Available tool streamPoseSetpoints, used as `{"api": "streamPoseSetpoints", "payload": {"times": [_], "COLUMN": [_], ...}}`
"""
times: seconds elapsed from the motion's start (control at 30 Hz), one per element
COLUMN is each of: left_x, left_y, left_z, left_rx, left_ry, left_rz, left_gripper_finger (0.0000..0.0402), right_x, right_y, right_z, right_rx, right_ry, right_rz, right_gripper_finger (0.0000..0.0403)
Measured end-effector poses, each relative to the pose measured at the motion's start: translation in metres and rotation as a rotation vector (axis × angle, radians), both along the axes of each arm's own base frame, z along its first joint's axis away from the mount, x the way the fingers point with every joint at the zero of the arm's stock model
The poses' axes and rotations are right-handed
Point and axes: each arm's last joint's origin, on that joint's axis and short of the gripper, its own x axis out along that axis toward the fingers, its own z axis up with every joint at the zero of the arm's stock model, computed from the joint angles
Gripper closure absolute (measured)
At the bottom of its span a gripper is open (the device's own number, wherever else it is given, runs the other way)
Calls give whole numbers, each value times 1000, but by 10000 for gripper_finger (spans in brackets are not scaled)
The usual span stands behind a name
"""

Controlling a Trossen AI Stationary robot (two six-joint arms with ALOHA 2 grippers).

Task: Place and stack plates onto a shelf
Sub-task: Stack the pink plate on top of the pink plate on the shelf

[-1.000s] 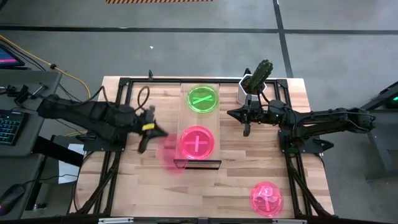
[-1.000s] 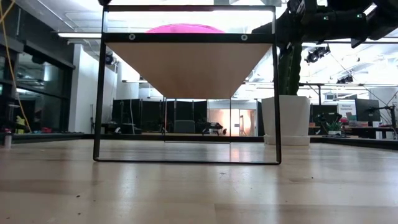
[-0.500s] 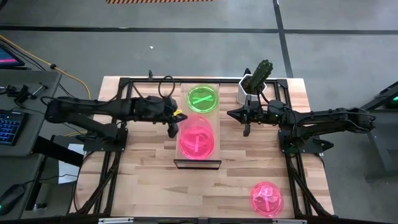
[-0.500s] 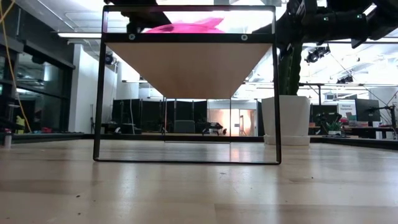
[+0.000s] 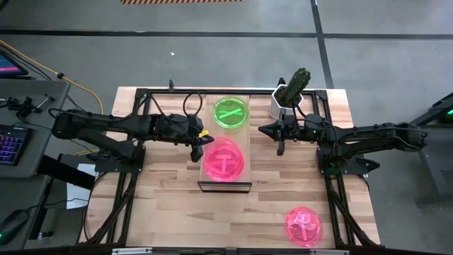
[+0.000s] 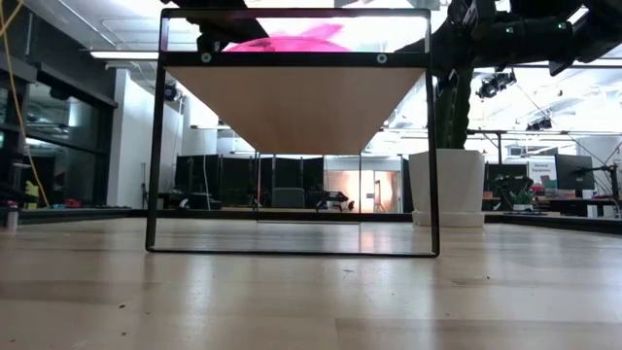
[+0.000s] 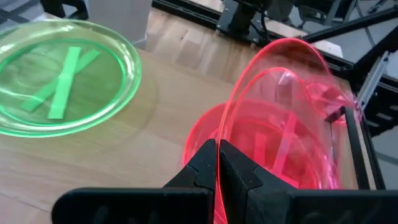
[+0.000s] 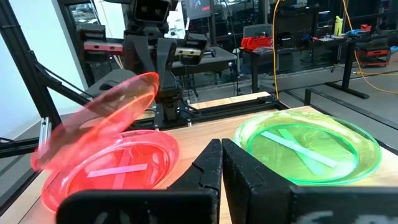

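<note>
My left gripper (image 5: 199, 144) is shut on a pink plate (image 5: 221, 156) at the left side of the shelf (image 5: 245, 136). That plate tilts over a second pink plate (image 7: 200, 134) lying flat on the shelf's near half. A green plate (image 5: 231, 112) lies flat on the far half. A third pink plate (image 5: 304, 227) rests on the table near the right near corner. My right gripper (image 5: 281, 146) hovers shut to the right of the shelf, holding nothing. In the low view the tilted pink plate (image 6: 292, 41) shows above the shelf top. My left gripper pinches the pink plate's rim (image 7: 227, 138) on its left edge between both fingers, coming level from the table's left. The plate is tilted, its held side high and its free edge (image 7: 292, 46) low above the pink plate beneath. Whether the two plates touch I cannot tell.
A white pot with a cactus (image 5: 287, 99) stands at the far edge right of the shelf, just beyond my right gripper. The shelf's dark frame (image 6: 292, 58) stands on the tabletop. Bare wood lies near the shelf's front and at the left near corner.
My left gripper has carried the pink plate from left of the shelf down and to the right, over the pink plate on the shelf. In the last half second it has stayed there, and the held plate has turned a little.
</note>
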Motion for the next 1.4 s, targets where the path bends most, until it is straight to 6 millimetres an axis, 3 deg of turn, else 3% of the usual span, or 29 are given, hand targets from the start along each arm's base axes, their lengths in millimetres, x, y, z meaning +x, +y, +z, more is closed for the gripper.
{"api": "streamPoseSetpoints", "payload": {"times": [0.23, 0.87, 1.4], "left_x": [6, 8, 9], "left_y": [-2, -3, 1], "left_z": [-9, -10, -9], "left_rx": [2, 11, 95], "left_ry": [45, 41, 40], "left_rz": [-5, -73, -54], "left_gripper_finger": [401, 397, 268], "right_x": [0, 0, 0], "right_y": [0, 0, 0], "right_z": [0, -1, -1], "right_rx": [-1, -7, -5], "right_ry": [1, 13, 13], "right_rz": [0, 0, -1], "right_gripper_finger": [402, 402, 402]}}
